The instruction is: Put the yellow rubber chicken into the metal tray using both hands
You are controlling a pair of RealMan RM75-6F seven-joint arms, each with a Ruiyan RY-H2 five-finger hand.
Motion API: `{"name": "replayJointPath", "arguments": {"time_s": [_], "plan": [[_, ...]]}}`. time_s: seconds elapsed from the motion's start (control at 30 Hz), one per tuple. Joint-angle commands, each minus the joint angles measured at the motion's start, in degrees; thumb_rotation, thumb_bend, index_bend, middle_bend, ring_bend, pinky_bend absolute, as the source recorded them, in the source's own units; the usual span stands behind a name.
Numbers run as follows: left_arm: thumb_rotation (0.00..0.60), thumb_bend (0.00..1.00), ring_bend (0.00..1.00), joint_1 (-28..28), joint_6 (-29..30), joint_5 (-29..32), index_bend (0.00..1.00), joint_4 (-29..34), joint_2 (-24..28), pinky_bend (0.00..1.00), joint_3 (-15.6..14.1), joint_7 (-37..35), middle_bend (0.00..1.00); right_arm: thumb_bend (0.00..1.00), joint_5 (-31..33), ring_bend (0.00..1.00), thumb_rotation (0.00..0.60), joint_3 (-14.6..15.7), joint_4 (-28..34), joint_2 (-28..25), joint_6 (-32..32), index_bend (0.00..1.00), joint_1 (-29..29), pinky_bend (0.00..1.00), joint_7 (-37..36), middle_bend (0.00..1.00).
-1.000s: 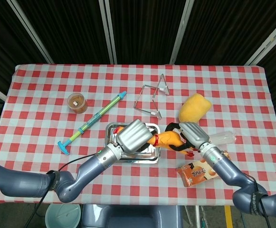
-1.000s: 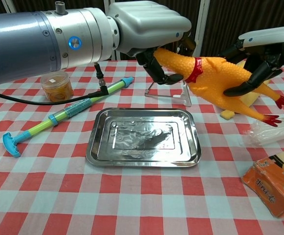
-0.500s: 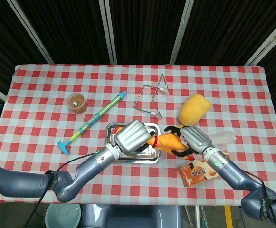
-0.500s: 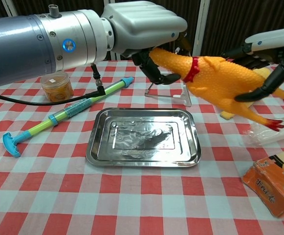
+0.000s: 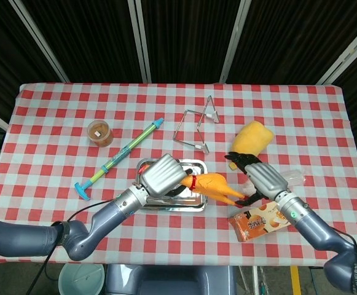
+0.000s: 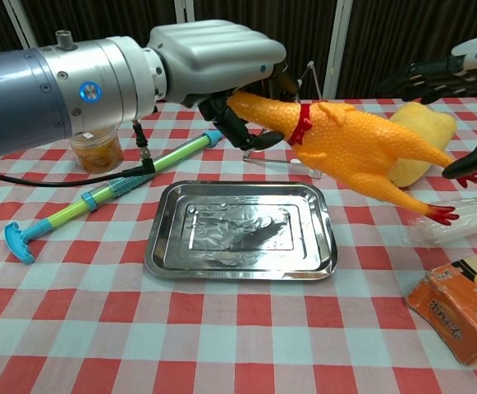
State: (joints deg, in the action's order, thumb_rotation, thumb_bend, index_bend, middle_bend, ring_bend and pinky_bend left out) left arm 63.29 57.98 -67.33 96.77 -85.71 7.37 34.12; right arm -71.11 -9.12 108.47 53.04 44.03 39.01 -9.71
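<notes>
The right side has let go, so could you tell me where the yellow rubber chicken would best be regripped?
Probably around the fat body of the yellow rubber chicken, coming from its tail side. The left robot hand holds the head, the body slopes down to the thin legs, and the open right robot hand is already beside them.

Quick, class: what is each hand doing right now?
Left hand: holding the rubber chicken by its head.
Right hand: open, fingers spread, off the chicken.

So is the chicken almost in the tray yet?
Partly. The yellow rubber chicken is already off the table, above the metal tray. The left hand holds its head end; the right hand is open, off the body. Still left: lowering it into the tray, which holds nothing.
</notes>
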Motion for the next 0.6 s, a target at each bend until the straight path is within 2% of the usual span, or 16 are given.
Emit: {"name": "replayJointPath", "arguments": {"time_s": [0.03,0.2,0.27,0.3,0.37,0.6], "plan": [[0.600,0.61,0.65,-2.97,0.77,-3.12,0.65,-2.62,-0.71,0.77,-1.86,-6.09,0.74,0.05,0.30,0.00,0.600,-0.08,0.06,-2.48,2.77,0.00,-2.10,0.04,-0.55,0.00],[0.600,0.60,0.65,-6.74,3.15,-6.95,0.65,-6.87,-2.44,0.76,-4.39,-13.60,0.74,0.05,0.08,0.00,0.600,-0.32,-0.72,-3.86,6.28,0.00,-4.61,0.04,-2.35,0.00],[0.600,0.59,0.65,-8.87,4.92,-9.27,0.65,-9.89,-3.43,0.73,-5.45,-18.27,0.74,0.05,-0.38,0.00,0.600,-0.46,-1.41,-3.88,7.61,0.00,-5.64,0.04,-3.83,0.00],[0.600,0.59,0.65,-11.41,6.14,-8.85,0.65,-12.53,-4.52,0.72,-6.13,-23.89,0.73,0.05,-0.53,0.00,0.600,-0.73,-2.00,-3.39,9.06,0.00,-6.41,0.04,-4.87,0.00],[0.600,0.59,0.65,-12.94,6.59,-10.50,0.64,-16.96,-6.27,0.68,-6.82,-29.35,0.73,0.05,-1.54,0.00,0.600,-0.79,-2.91,-2.28,10.12,0.00,-6.99,0.04,-6.06,0.00],[0.600,0.59,0.62,-15.81,5.23,-11.73,0.62,-25.23,-10.08,0.59,-7.45,-36.56,0.71,0.05,-2.87,0.00,0.600,-0.56,-5.23,-0.04,10.31,0.00,-7.56,0.04,-8.14,0.00]]}}
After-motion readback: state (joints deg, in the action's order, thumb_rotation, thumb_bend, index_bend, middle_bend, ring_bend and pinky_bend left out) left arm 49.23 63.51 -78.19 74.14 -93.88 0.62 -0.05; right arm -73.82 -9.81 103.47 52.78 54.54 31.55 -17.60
